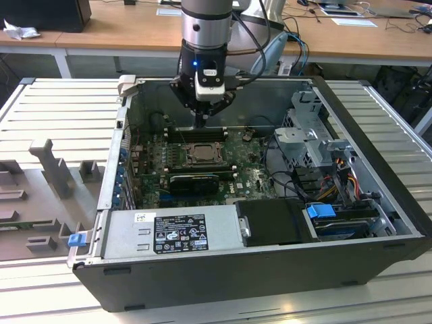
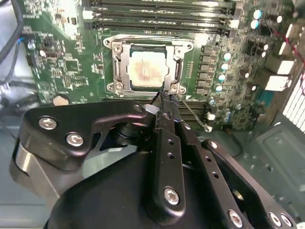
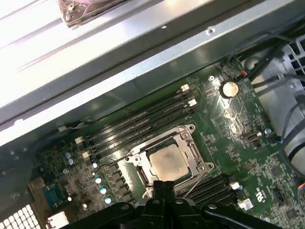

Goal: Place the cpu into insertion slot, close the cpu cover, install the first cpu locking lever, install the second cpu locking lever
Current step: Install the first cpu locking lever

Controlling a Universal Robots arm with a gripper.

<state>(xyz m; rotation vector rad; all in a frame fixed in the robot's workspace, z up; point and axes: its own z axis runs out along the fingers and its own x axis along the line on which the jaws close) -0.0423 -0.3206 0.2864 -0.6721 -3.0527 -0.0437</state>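
Just past the hand's tips: cpu (image 2: 147, 69) lying in insertion slot (image 2: 118, 71), cpu cover (image 2: 178, 71) down around it.
Hand (image 2: 164, 98): fingers pinched together, holding nothing.
Board writing: too small to read.

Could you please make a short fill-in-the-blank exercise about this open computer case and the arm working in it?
1. The cpu lies inside the ____, with the cpu cover closed around it.
2. The gripper has its fingers ____ and hangs just beside a corner of the cpu cover.
3. The long black memory slots sit on a circuit board coloured ____.

Missing words: insertion slot; shut; green
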